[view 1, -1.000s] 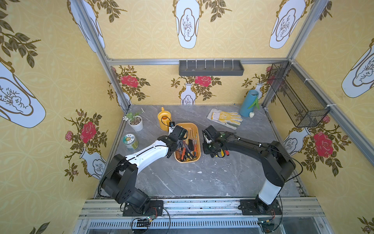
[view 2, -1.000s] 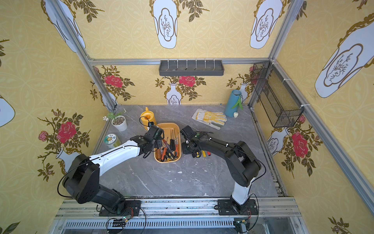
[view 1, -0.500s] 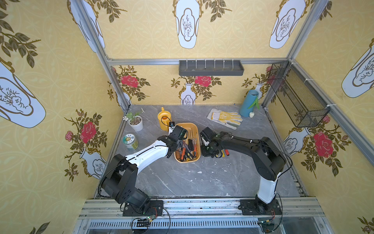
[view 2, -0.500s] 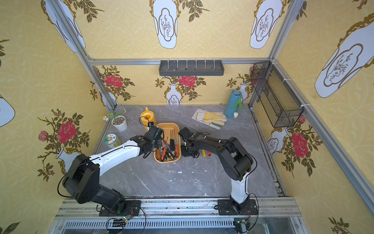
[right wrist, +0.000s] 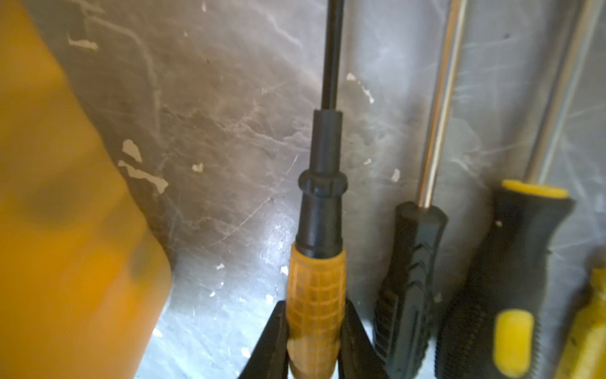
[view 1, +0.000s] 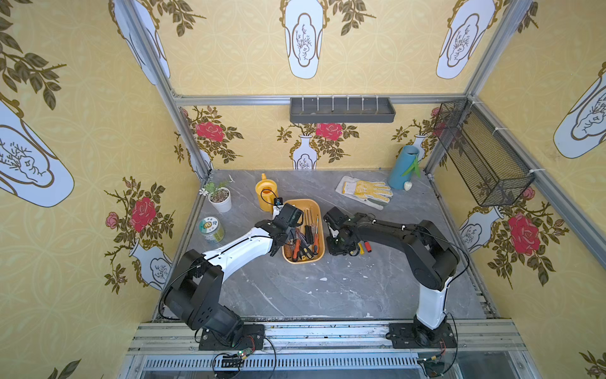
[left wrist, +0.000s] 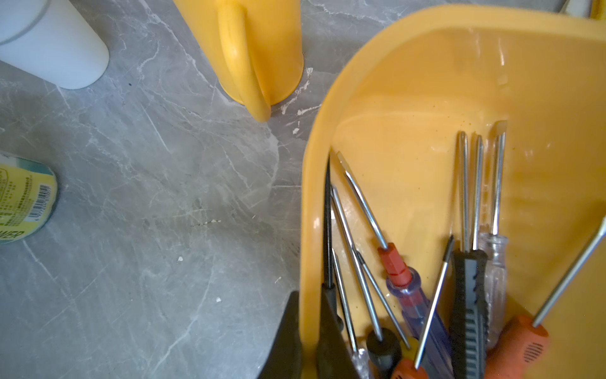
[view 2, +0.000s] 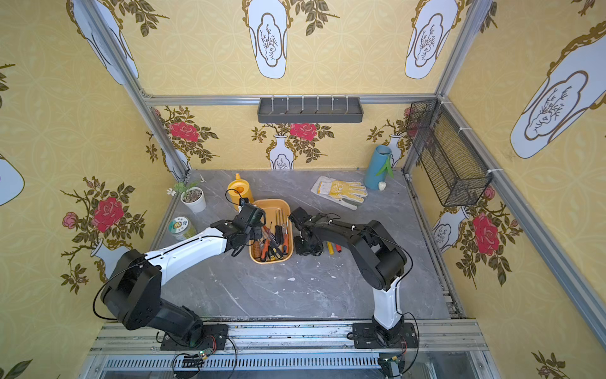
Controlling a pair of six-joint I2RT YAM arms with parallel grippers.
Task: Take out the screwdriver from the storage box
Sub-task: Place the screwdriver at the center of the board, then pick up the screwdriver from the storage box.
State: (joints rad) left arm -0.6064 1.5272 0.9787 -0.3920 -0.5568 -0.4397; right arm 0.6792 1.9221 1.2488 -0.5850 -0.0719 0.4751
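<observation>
Storage box (view 1: 305,204): shallow yellow-orange plastic tub, rounded corners, rolled rim. It sits flat on the grey tabletop, mid-scene. Far half w/ shafts, near half w/ handles of piled screwdrivers (view 1: 303,242). Left gripper (left wrist: 308,331) pinches its left wall.

Amber-handled screwdriver (right wrist: 316,229): black collar & shaft, outside the box, just right of it. Handle sits betw. right gripper (right wrist: 314,306) fingers; on or just above the table, can't tell.

I am looking down on a grey marble table (view 1: 328,288). My left gripper (view 1: 279,244) is sitting at the rim of an orange storage box (view 1: 296,205) holding screwdrivers (view 1: 315,238). My right gripper (view 1: 339,252) is pointing down just beside the box, next to loose yellow and red handles (view 1: 361,246).
</observation>
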